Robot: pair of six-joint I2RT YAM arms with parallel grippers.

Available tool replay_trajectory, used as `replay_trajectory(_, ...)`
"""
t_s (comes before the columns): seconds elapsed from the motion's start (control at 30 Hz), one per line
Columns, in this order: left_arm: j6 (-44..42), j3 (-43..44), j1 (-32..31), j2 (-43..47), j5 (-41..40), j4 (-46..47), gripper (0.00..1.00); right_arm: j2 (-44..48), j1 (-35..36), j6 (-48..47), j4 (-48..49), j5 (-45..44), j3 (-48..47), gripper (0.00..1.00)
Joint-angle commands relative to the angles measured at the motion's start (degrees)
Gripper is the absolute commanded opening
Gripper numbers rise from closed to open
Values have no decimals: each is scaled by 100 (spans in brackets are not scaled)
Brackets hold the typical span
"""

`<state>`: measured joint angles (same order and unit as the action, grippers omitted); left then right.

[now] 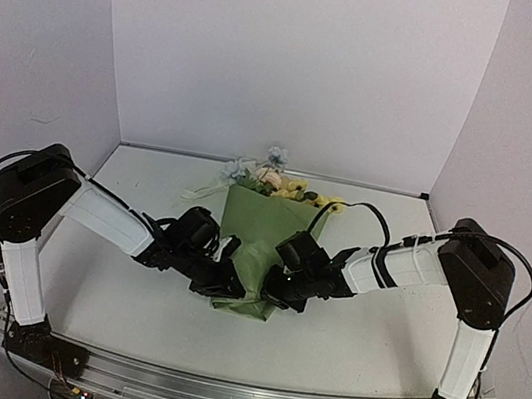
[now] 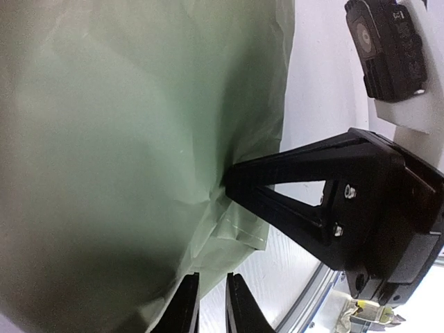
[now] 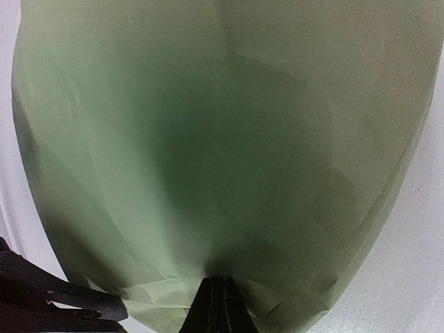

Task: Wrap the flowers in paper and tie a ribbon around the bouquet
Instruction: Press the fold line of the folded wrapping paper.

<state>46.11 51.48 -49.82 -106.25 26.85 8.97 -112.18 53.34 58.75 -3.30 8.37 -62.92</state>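
The top external camera sits high behind the arm bases (image 1: 30,336) (they line its bottom edge). It looks down and forward over the whole worktop (image 1: 130,289) to the back wall (image 1: 288,61), far enough off to take in both arms. The left wrist camera rides just behind the left gripper (image 2: 211,283), whose fingertips poke up from the frame's bottom edge. It faces the paper (image 2: 125,139) from very near and catches the right gripper (image 2: 232,184) side-on. The right wrist camera looks along its own gripper at the same paper, so close that the sheet fills the view, with the left gripper in the bottom left corner. All three views share the paper's near end.
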Motion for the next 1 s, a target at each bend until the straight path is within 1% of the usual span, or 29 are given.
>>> replay_trajectory(0.0,39,-391,60,281,-3,-162,14,-151,-4,45,-224,-201,193,2)
replay_trajectory(0.13,196,-858,65,324,-104,-138,12,-170,-3,65,-224,-197,198,2)
replay_trajectory(0.23,299,-1061,67,298,-126,-102,11,-164,-5,67,-234,-214,228,2)
replay_trajectory(0.33,394,-1251,69,483,-113,-44,10,-140,-7,58,-241,-218,262,2)
replay_trajectory(0.4,351,-1240,90,813,-160,-162,11,-129,-5,52,-241,-205,266,2)
replay_trajectory(0.5,312,-1129,201,1326,-24,-162,12,-137,-6,37,-246,-188,243,2)
replay_trajectory(0.63,328,-930,404,1604,260,-46,13,-164,0,22,-259,-172,219,2)
replay_trajectory(0.7,318,-847,532,1529,276,-65,13,-169,-3,16,-263,-177,212,2)
replay_trajectory(0.8,238,-762,637,1175,262,-94,12,-180,-2,9,-277,-164,209,2)
replay_trajectory(0.97,358,-929,640,660,504,99,9,-208,-7,2,-302,-162,219,2)
